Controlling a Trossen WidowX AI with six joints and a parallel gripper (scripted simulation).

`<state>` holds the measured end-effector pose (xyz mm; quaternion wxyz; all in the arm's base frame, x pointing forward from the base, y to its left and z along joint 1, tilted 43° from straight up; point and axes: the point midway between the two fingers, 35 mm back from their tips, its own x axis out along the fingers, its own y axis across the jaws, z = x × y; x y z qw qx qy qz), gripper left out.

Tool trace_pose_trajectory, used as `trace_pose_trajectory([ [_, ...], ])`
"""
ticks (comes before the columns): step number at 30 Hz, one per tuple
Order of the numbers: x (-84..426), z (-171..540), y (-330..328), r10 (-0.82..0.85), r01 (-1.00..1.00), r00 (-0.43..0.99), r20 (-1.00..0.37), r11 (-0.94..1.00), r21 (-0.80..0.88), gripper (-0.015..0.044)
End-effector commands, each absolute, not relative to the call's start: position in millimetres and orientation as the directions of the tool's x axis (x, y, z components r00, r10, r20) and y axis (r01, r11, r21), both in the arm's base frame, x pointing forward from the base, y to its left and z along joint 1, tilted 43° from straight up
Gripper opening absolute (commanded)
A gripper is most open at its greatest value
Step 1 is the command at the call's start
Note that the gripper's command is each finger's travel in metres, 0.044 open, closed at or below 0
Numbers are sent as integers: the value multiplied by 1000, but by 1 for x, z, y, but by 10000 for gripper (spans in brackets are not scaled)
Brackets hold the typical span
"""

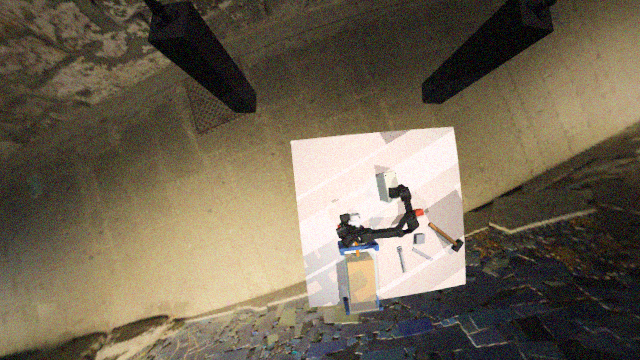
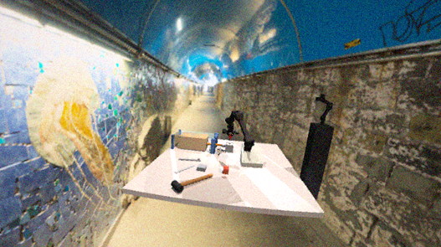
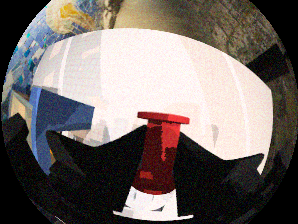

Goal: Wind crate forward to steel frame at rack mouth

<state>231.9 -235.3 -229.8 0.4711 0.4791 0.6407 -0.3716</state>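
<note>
My gripper (image 1: 342, 229) (image 2: 230, 134) (image 3: 159, 131) is shut on the red upright grip of the winch handle (image 3: 163, 145). A pale flanged part shows just below the grip in the wrist view. The hand is over the winch area, just outside the rack mouth. The winch (image 2: 229, 149) is mostly hidden by the arm, and whether the key sits in its hole cannot be seen. The tan crate (image 1: 367, 280) (image 2: 191, 141) sits flat inside the clear cubby, its front close to the blue frame (image 1: 372, 246) (image 2: 214, 144). Contact cannot be told. An orange strap (image 1: 357, 253) runs through the frame.
The arm's base stands on a pale box (image 1: 384, 187) (image 2: 252, 162). Also on the bench are a hammer (image 1: 442, 233) (image 2: 197, 179), a red block (image 1: 419, 212) (image 2: 225, 169), a grey block (image 1: 419, 238) (image 2: 201, 168) and two thin grey tools (image 1: 401, 260) (image 1: 422, 254).
</note>
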Motion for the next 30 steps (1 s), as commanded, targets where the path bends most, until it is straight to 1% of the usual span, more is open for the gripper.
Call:
trace_pose_trajectory([
  [1, 248, -230, -227, 280, 963, -69, -957, 269, 10, 0],
  [30, 277, -223, -210, 282, 963, -67, -957, 269, 12, 0],
])
